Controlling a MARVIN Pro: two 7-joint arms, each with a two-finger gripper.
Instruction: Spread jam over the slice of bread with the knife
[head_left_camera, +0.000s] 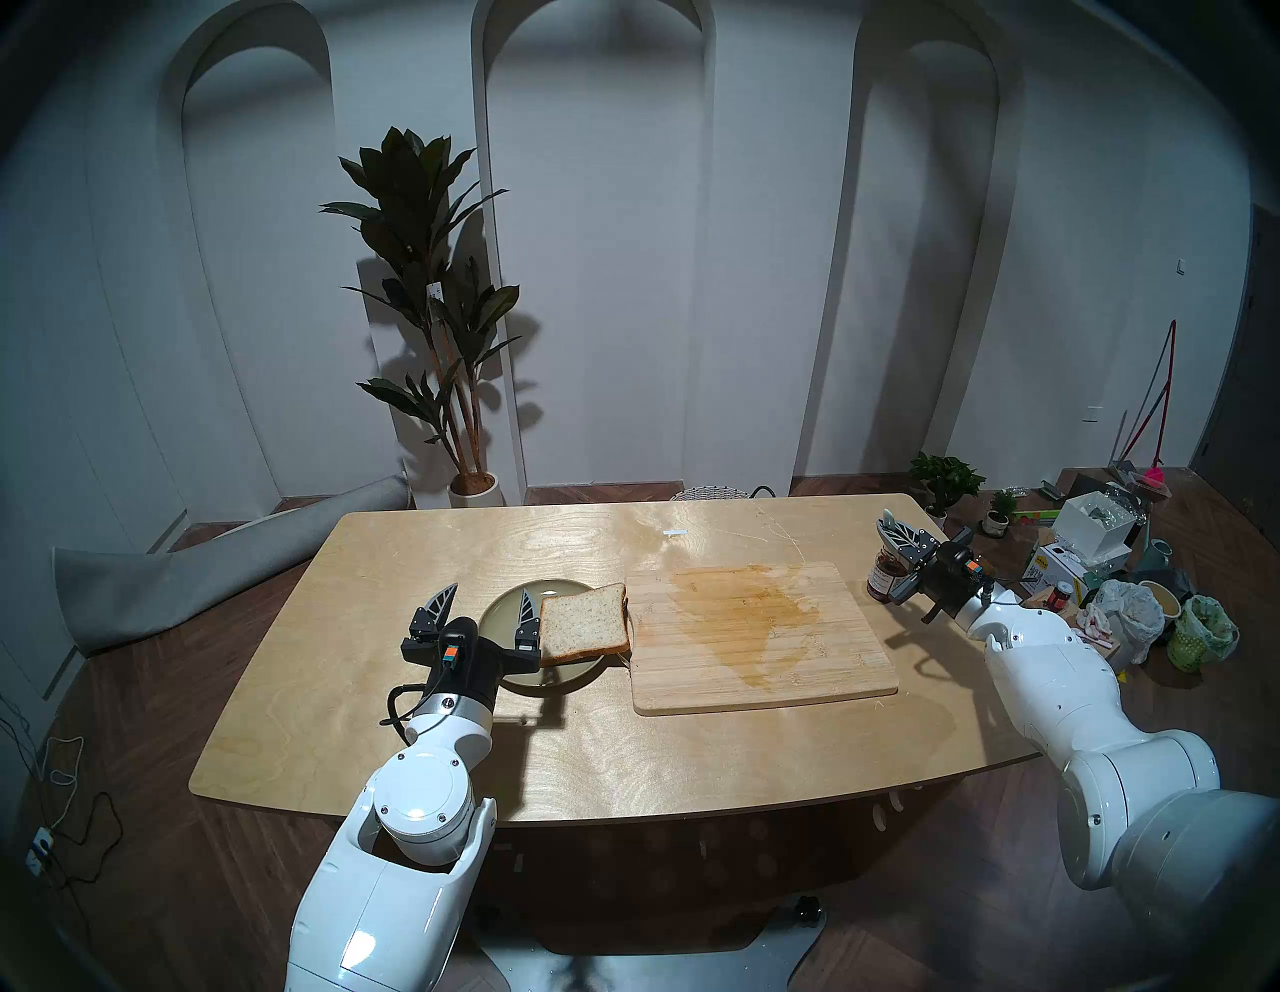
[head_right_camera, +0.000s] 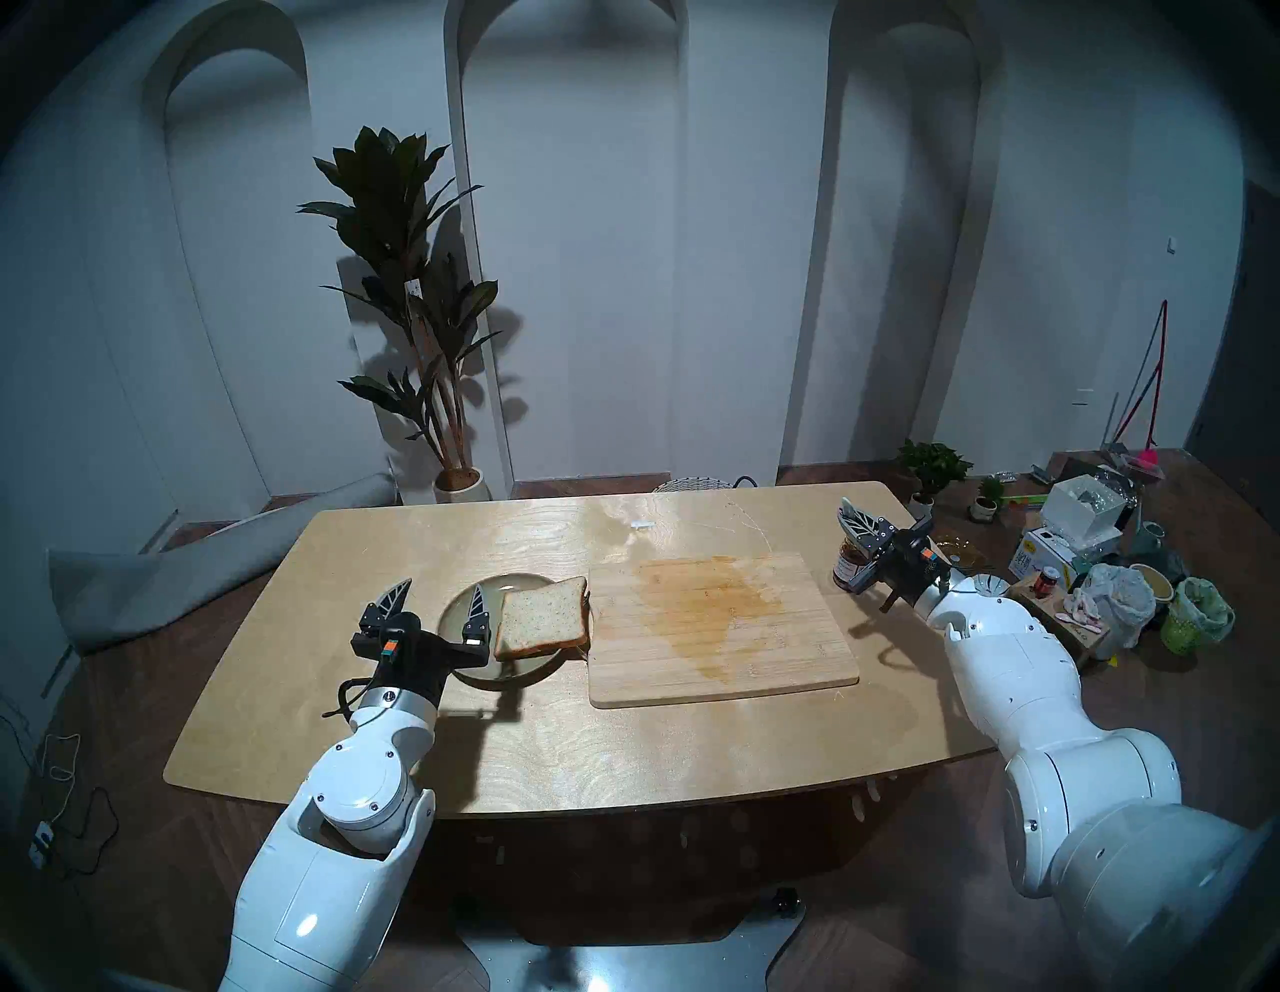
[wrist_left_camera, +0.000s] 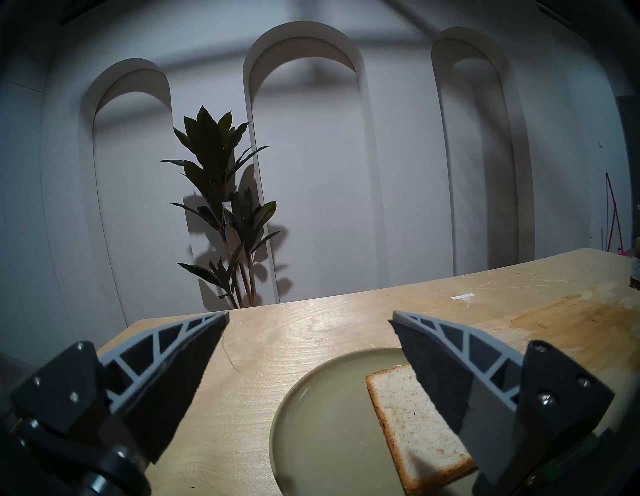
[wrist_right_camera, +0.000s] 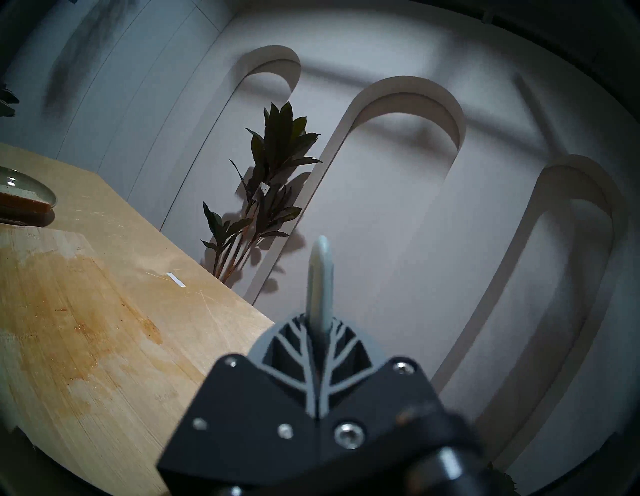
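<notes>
The right gripper (head_left_camera: 898, 544), clamped on the knife (wrist_right_camera: 321, 277), hovers over the jam jar (head_left_camera: 884, 574) at the table's far right. The bread (head_left_camera: 584, 623) lies bare on its plate (head_left_camera: 505, 608) (left gripper (head_left_camera: 485, 607) wide open beside it); spreading remains.

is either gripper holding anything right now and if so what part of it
The right gripper is shut on the knife, gripping its pale handle; the blade is hidden. The left gripper is open and holds nothing.
</notes>
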